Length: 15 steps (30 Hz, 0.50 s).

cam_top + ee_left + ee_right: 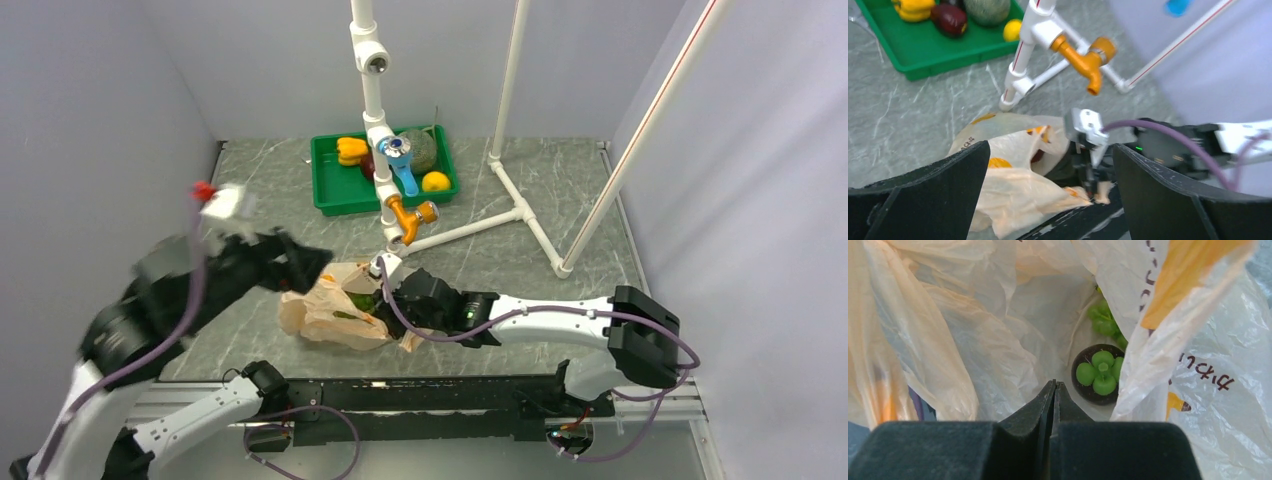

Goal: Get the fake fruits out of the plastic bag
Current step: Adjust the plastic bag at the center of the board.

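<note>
The grey worktop (500, 200) holds the plastic bag (325, 315), crumpled near the front. It is thin, soft and crinkly, so it will fold and slide. It is best held by an edge at its mouth. The left gripper (1050, 150) hangs over it, spread wide and holding nothing. The right gripper (1054, 386) is at the bag's mouth, pressed tight together, with nothing showing between. Inside sit the fake fruits: a green bunch (1105, 322) and a dark round fruit (1098, 374). They look light, hard and slippery, so pinch the round one across its middle.
</note>
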Tool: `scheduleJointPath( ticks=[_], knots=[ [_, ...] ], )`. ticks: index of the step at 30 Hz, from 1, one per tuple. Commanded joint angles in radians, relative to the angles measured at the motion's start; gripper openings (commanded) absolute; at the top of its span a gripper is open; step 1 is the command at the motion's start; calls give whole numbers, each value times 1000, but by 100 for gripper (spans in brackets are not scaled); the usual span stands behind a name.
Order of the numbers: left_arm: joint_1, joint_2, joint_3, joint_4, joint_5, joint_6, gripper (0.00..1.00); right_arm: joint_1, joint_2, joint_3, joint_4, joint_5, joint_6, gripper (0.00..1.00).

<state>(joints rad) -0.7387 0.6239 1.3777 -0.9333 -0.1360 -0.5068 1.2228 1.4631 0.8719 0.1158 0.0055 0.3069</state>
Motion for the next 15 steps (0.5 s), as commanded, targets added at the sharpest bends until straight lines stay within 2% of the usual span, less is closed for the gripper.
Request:
scheduleJointPath(
  ticks=[1, 6, 10, 15],
  knots=[
    [12, 222, -81, 41, 20, 166, 100, 2, -101, -61, 107, -8, 66, 2],
    [100, 349, -169, 108, 154, 233, 99, 2, -173, -146, 171, 51, 84, 0],
    [185, 392, -276, 187, 393, 285, 100, 1, -190, -160, 171, 81, 68, 0],
    [186, 391, -351, 178, 448, 321, 99, 1, -177, -157, 162, 91, 49, 0]
  ],
)
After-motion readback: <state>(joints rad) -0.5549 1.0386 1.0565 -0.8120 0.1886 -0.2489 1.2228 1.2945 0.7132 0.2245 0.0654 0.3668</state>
